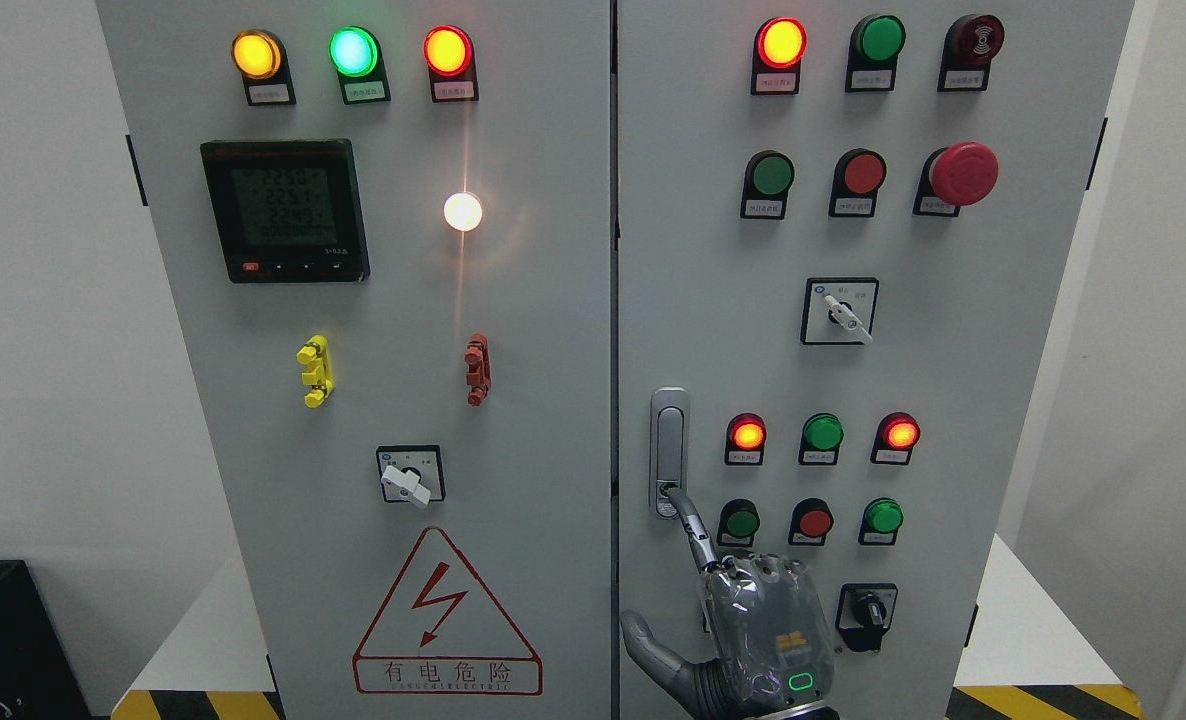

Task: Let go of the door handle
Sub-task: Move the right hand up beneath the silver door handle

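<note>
A grey electrical cabinet point(403, 300) fills the view, with 2 doors. The silver door handle point(669, 450) stands upright at the left edge of the right door. The right hand point(743, 620) rises from the bottom edge, back toward the camera, index finger point(691, 525) extended and touching the handle's lower end, thumb splayed left, gripping nothing.
</note>
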Tool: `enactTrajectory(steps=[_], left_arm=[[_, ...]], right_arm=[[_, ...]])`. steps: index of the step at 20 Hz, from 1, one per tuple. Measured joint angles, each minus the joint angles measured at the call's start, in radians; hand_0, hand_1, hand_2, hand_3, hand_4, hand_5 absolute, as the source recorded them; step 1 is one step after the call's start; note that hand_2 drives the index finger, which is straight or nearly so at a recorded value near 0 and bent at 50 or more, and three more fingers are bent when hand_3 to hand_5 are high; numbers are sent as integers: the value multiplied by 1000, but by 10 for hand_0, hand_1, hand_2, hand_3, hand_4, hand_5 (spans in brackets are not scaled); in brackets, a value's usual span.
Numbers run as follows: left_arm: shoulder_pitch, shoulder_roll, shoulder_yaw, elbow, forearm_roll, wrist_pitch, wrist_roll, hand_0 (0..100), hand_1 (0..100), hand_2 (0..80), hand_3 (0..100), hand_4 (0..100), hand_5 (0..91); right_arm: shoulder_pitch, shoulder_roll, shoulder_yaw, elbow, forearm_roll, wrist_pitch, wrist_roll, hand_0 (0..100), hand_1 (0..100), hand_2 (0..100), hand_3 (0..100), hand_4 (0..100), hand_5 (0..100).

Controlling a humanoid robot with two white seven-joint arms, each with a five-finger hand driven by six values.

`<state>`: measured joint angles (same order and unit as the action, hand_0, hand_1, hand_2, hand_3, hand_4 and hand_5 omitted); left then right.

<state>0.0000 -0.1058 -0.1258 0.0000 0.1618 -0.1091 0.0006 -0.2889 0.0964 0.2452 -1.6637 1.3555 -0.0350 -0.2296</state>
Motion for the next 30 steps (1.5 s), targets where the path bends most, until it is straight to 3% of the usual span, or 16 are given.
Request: enactTrajectory(steps=[30], left_arm=[[0,0,0,0,0,0,0,120,556,0,0,0,0]], right_arm=[[-17,0,4,33,2,25,-2,193,272,38,1000,1000,1000]])
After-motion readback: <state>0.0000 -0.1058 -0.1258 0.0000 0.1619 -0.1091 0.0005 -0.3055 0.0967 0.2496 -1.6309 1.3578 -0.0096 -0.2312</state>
